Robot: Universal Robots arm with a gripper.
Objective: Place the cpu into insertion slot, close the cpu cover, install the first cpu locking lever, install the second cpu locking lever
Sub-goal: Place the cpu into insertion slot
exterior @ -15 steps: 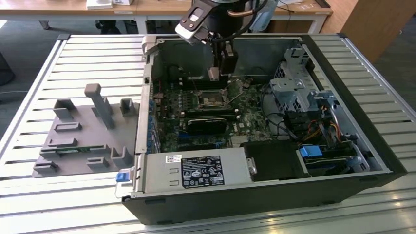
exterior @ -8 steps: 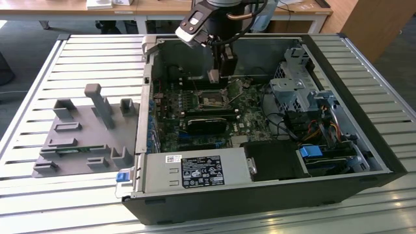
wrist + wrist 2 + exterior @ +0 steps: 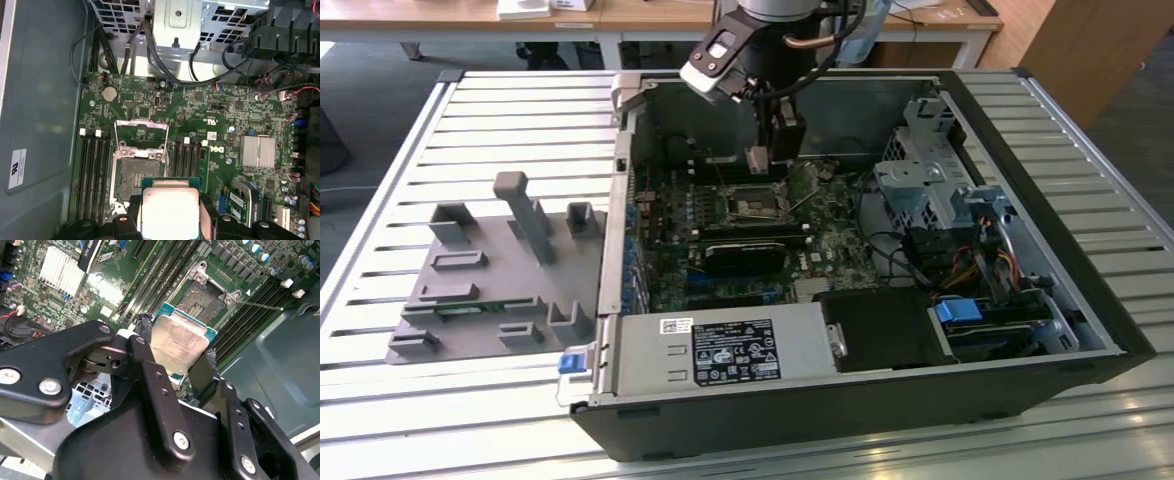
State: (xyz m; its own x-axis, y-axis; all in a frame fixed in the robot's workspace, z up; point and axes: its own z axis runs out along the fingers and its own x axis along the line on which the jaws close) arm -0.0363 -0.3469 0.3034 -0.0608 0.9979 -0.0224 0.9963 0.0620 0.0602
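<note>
The gripper point(image 3: 770, 150), upper centre of the exterior view, clamps the cpu point(image 3: 181, 342) between its fingers point(image 3: 146, 332), hovering near the open insertion slot point(image 3: 137, 172) on the motherboard point(image 3: 220, 125).

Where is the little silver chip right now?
In the second wrist view, the chip sits pinched between the black fingers, close to the open socket on the green board.

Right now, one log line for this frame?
claw: shut on cpu | slot: empty, cpu not seated | cover: raised
</note>
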